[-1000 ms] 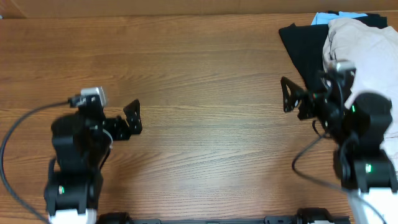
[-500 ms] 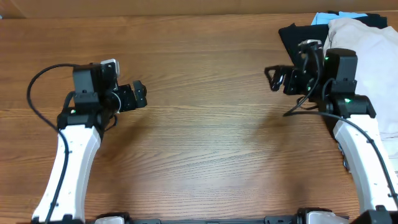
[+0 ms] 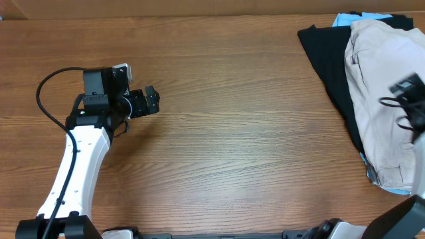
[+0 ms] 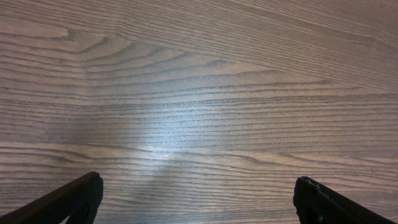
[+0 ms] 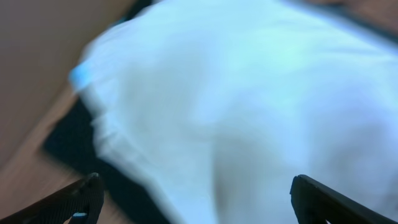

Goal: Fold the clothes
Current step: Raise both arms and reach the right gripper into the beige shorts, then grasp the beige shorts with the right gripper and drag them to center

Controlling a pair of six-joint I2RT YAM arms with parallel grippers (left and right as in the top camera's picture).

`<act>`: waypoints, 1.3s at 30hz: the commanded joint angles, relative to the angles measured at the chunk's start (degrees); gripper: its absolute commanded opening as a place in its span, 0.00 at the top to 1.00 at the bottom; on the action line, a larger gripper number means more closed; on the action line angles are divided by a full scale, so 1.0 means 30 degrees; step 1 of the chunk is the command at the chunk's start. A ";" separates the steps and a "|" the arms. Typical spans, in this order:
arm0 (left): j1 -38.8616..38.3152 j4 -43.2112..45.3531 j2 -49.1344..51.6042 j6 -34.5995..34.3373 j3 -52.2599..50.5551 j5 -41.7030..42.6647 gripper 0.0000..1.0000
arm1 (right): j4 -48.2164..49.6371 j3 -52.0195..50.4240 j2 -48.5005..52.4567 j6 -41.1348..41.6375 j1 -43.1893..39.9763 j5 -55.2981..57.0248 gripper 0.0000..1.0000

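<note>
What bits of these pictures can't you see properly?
- Overhead: the right arm is blurred and cut by the right edge.
- Overhead: the black garment and a blue cloth are mostly hidden under the beige shorts.
- Right wrist: everything is blurred; no button or label shows.

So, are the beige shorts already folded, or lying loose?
Not folded: the beige shorts lie loose and wrinkled in a heap, draped over the black garment, with no neat crease or stacked layers visible.
</note>
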 commanded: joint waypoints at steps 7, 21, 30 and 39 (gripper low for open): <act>0.0168 0.0087 0.0015 0.0306 0.0452 0.0219 0.00 | -0.0328 0.0430 0.2040 -0.1166 -0.5595 -0.0758 0.04; 0.0153 0.0080 0.0015 0.0306 0.0452 0.0189 0.00 | -0.2062 0.0393 0.3184 -0.3228 -0.8422 0.1100 0.08; 0.0153 0.0160 0.0015 0.0299 0.0452 0.0022 0.00 | -0.2382 0.0306 0.3534 -0.3213 -0.8932 0.0423 0.18; 0.0160 0.0153 0.0015 0.0299 0.0452 0.0015 0.00 | -0.2820 0.0284 0.5202 -0.3118 -0.8918 0.0233 0.36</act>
